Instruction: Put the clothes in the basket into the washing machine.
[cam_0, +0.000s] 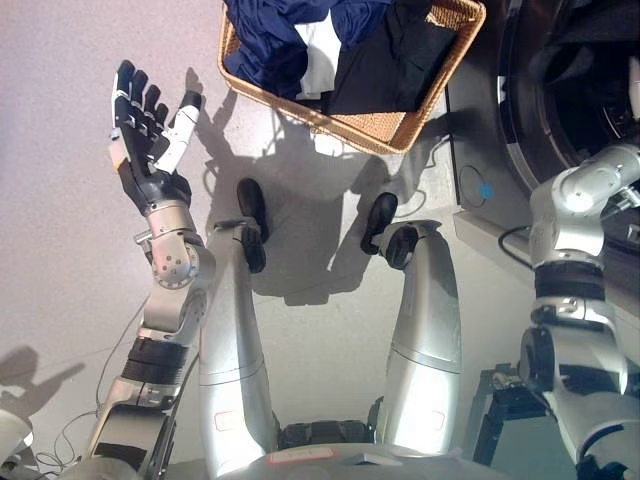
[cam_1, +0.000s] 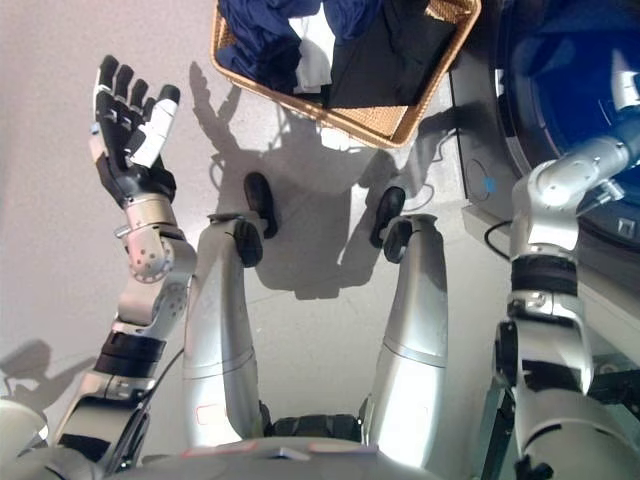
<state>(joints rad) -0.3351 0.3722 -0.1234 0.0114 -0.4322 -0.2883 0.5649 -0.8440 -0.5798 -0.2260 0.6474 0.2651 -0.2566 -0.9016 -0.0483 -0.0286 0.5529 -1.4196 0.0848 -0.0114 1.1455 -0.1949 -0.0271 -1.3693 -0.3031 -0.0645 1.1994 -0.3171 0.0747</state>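
Note:
A wicker basket (cam_0: 400, 128) stands on the floor at the top middle. It holds dark blue (cam_0: 270, 40), white (cam_0: 318, 55) and black clothes (cam_0: 385, 65). The washing machine (cam_0: 560, 90) with its dark round opening is at the top right. My left hand (cam_0: 145, 125) is open and empty, fingers straight, raised over the floor left of the basket. My right arm (cam_0: 585, 190) reaches toward the machine's opening; its hand is out of view past the right edge.
Grey floor (cam_0: 60, 250) lies to the left and in front of the basket. The machine's pale base edge (cam_0: 480, 235) runs along the right side.

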